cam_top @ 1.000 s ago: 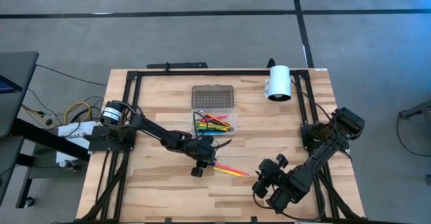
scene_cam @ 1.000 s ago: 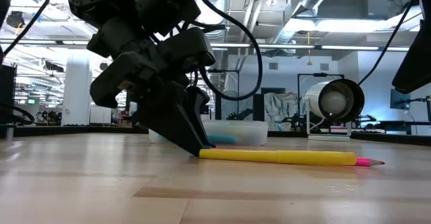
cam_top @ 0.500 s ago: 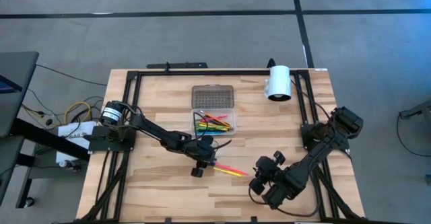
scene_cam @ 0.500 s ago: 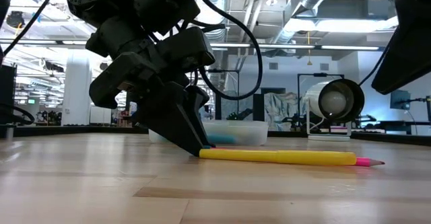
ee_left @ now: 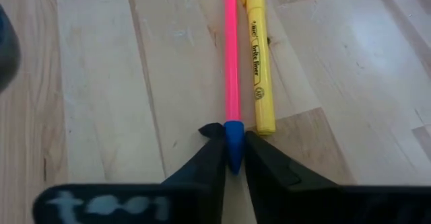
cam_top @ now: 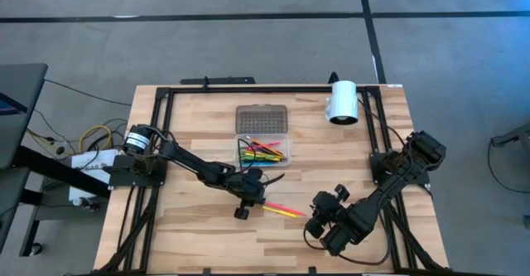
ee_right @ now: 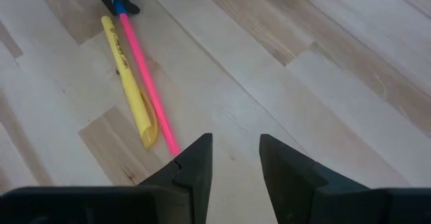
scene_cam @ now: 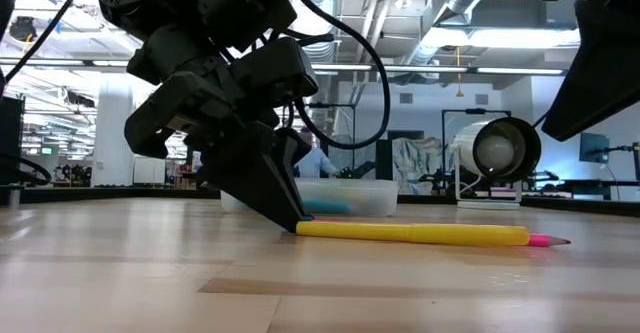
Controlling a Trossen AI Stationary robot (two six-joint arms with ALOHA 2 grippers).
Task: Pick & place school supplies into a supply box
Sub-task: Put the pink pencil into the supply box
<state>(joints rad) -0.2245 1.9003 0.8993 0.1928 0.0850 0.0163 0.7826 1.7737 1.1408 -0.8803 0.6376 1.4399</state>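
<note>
A pink pen (ee_left: 231, 56) with a blue end lies on the table beside a yellow highlighter (ee_left: 256, 62), near the table's middle (cam_top: 281, 209). My left gripper (ee_left: 233, 158) is shut on the pen's blue end. My right gripper (ee_right: 234, 158) is open, hovering by the pen's other end (cam_top: 315, 220) with nothing between its fingers. The supply box (cam_top: 263, 150) stands open beyond them, holding several coloured pens, its dotted lid (cam_top: 262, 117) lying on the far side. My left gripper pinches the pink pen's blue end (ee_left: 234, 133) between its two fingertips. The fingers slant down from the table's left and lie along the pen's line. The pen lies flat on the table, stretching away toward the right.
A white cylinder (cam_top: 342, 102) lies at the far right of the table. Bare wood spreads along the near edge and at the left. A black frame (cam_top: 166, 94) borders the tabletop.
My left gripper has shut on the pink pen's blue end without shifting place. The pen and highlighter lie where they were.
</note>
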